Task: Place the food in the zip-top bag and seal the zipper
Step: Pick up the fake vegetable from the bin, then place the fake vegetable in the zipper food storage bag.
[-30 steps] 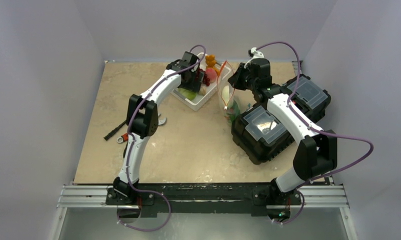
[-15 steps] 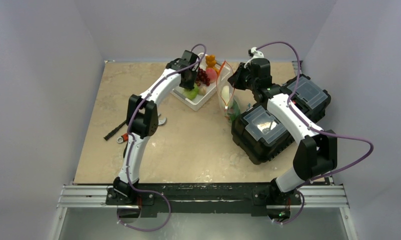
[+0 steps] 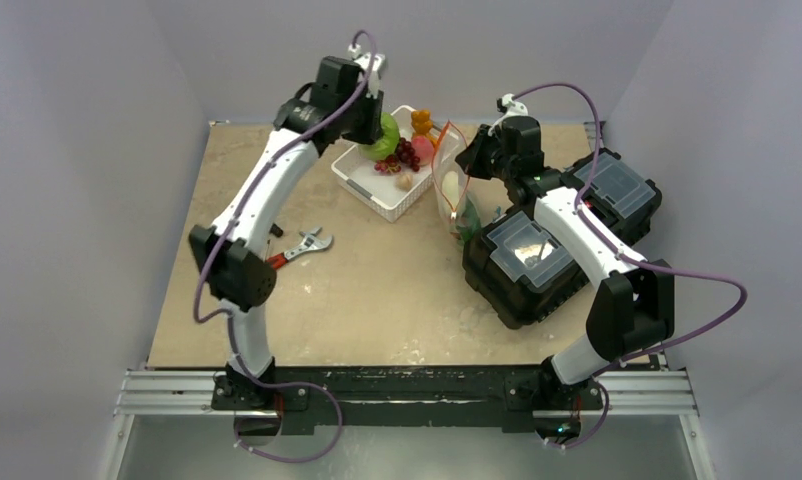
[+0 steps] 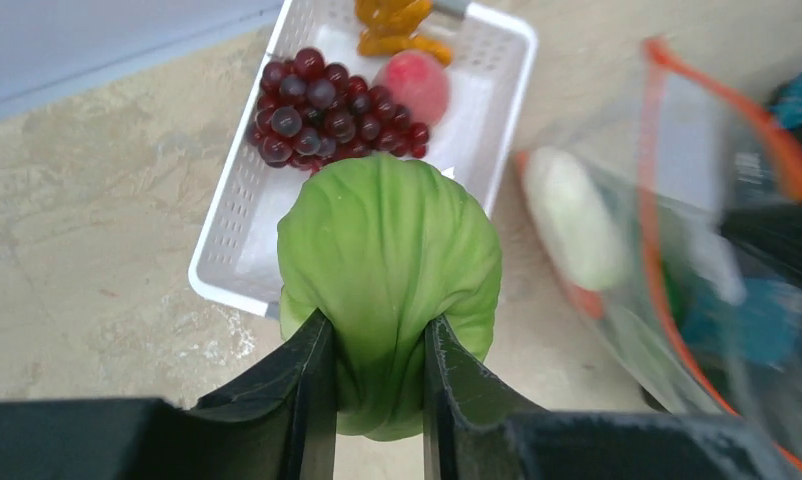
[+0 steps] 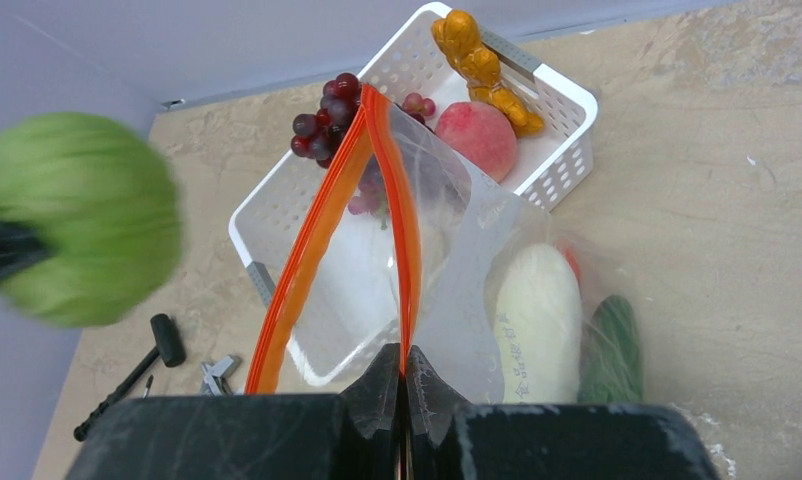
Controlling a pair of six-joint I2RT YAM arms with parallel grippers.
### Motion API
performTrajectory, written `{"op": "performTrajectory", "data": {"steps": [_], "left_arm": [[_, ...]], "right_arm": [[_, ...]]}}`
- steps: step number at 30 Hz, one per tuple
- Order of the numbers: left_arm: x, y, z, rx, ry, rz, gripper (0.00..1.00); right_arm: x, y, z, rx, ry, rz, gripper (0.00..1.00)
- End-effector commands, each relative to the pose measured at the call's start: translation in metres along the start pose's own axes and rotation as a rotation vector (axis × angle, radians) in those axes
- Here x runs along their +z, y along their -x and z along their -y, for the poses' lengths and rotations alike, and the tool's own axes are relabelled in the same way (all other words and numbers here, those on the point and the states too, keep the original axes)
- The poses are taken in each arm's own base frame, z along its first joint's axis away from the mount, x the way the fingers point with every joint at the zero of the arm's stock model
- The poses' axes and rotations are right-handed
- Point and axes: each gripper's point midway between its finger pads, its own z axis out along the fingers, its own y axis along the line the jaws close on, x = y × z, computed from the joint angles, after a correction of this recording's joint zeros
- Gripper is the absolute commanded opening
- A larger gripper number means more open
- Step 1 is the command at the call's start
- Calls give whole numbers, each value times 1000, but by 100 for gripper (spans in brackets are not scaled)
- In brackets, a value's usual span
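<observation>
My left gripper is shut on the light green cabbage and holds it in the air above the near corner of the white basket. In the top view the cabbage hangs left of the zip-top bag. Red grapes, a peach and an orange-brown braided bread lie in the basket. My right gripper is shut on the bag's zipper, holding the mouth upright and spread. Inside the bag lie the white oval piece and the cucumber.
Two black toolboxes stand at the right, under my right arm. A wrench lies on the table left of centre, and a black-handled tool nearby. Walls close in the left, back and right sides.
My left gripper closed on the cabbage in the basket and lifted it up and clear. The left arm swung upward. The right arm and bag have not moved.
</observation>
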Motion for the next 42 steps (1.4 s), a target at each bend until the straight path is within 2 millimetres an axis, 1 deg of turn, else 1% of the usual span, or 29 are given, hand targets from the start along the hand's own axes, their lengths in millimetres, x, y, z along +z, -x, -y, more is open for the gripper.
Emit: {"op": "performTrajectory", "data": {"steps": [1, 3, 5, 6, 7, 9, 10, 12, 14, 17, 19, 22, 25, 29, 33, 38, 41, 42], "left_arm": [[-127, 59, 31, -41, -197, 263, 0], [-162, 60, 50, -58, -318, 327, 0], [-188, 57, 69, -96, -446, 391, 0], [-197, 54, 79, -122, -516, 418, 0], [-205, 54, 90, -162, -600, 462, 0], [-218, 54, 104, -223, -707, 522, 0], [-223, 56, 111, -248, -755, 567, 0], [-225, 57, 124, -283, -838, 621, 0], [-220, 57, 132, -316, -879, 648, 0], [-210, 63, 141, -364, -909, 718, 0], [-196, 65, 147, -389, -929, 741, 0], [-177, 66, 147, -428, -950, 776, 0], [-154, 59, 142, -473, -930, 787, 0], [-126, 42, 139, -499, -896, 754, 0], [-108, 19, 131, -501, -827, 722, 0], [-89, -12, 122, -495, -736, 643, 0], [-76, -31, 113, -476, -644, 565, 0], [-72, -35, 110, -467, -605, 541, 0]], "right_arm": [[-10, 22, -16, -27, 67, 76, 0], [-12, 20, -21, -28, 91, 76, 0], [-11, 18, -24, -31, 102, 69, 0], [-11, 16, -25, -32, 106, 65, 0], [-11, 15, -27, -32, 112, 63, 0], [-11, 13, -32, -27, 134, 57, 0], [-11, 12, -33, -26, 143, 55, 0], [-13, 12, -37, -24, 156, 55, 0], [-16, 13, -40, -24, 166, 58, 0], [-22, 14, -46, -23, 192, 61, 0], [-26, 16, -52, -19, 218, 64, 0], [-29, 16, -58, -11, 249, 60, 0], [-32, 12, -63, -1, 278, 41, 0], [-35, 12, -67, 12, 297, 35, 0], [-35, 12, -69, 18, 304, 32, 0], [-33, 12, -69, 22, 304, 29, 0], [-31, 9, -69, 24, 308, 19, 0], [-31, 12, -71, 21, 317, 31, 0]]}}
